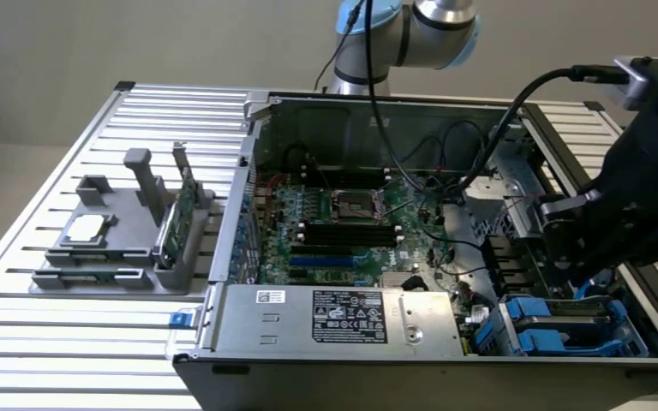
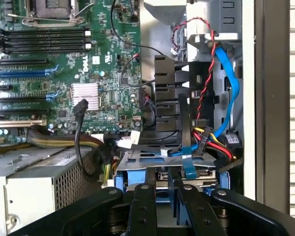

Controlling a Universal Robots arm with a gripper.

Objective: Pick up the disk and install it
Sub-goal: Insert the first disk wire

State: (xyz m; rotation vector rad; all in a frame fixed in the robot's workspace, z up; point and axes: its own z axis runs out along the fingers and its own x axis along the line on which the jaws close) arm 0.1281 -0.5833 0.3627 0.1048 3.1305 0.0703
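The disk [image 2: 206,178] lies edge-on at the mouth of the drive bay, in the case corner on the exterior view's right. I see its blue carrier bracket and a strip of grey metal. My gripper [image 2: 166,191] comes down on the middle of that bracket, its two black fingers [image 2: 142,206] close together and shut on it. In the exterior view the gripper [image 1: 581,287] hangs just above the blue carriers [image 1: 541,315] in the bay, and its bulk hides the grip itself.
A blue data cable [image 2: 231,83] and red, yellow and black power wires [image 2: 214,142] hang right beside the bay. The motherboard [image 1: 341,223] and power supply [image 1: 341,317] fill the case. On the exterior view's left, a grey holder [image 1: 112,253] carries a silver chip [image 1: 86,227] and a green card [image 1: 175,224].
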